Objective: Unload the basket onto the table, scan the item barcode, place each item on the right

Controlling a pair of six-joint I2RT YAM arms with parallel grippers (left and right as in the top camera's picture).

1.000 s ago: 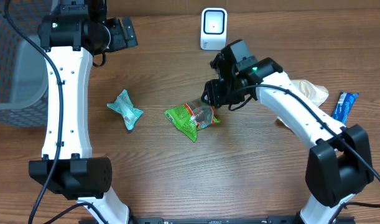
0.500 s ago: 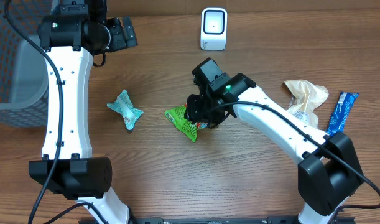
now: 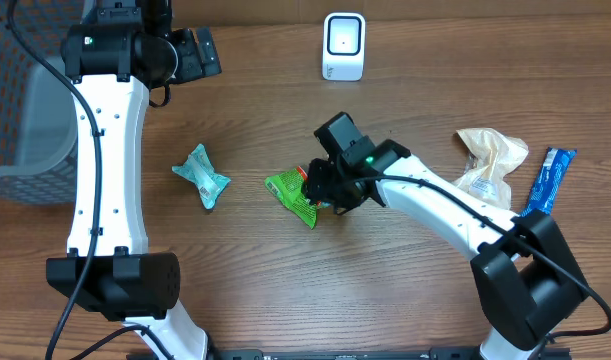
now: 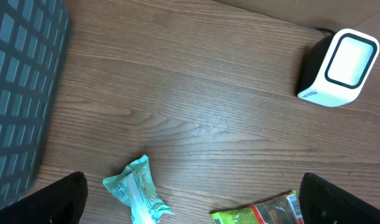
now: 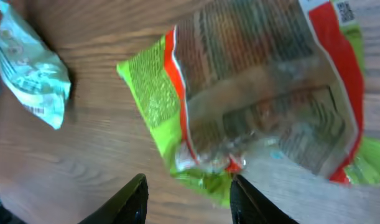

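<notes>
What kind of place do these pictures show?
Probably a mock checkout set up for robots: a white barcode scanner stands on the brown wooden table, a green plastic snack packet lies near, and a grey mesh basket sits at the edge.

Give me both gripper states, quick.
Left gripper: open, holding nothing.
Right gripper: open, fingers above the green snack packet at its edge, not clamped on it yet.

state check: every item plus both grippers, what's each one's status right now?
green snack bag, lying down, not lifted.
teal wrapper, lying loose, untouched.
scanner, upright, nothing in front of it.
tan bag, crumpled, untouched.
blue bar, lying flat, untouched.
left gripper, open, empty.
right gripper, open, above the green snack bag's edge.
</notes>
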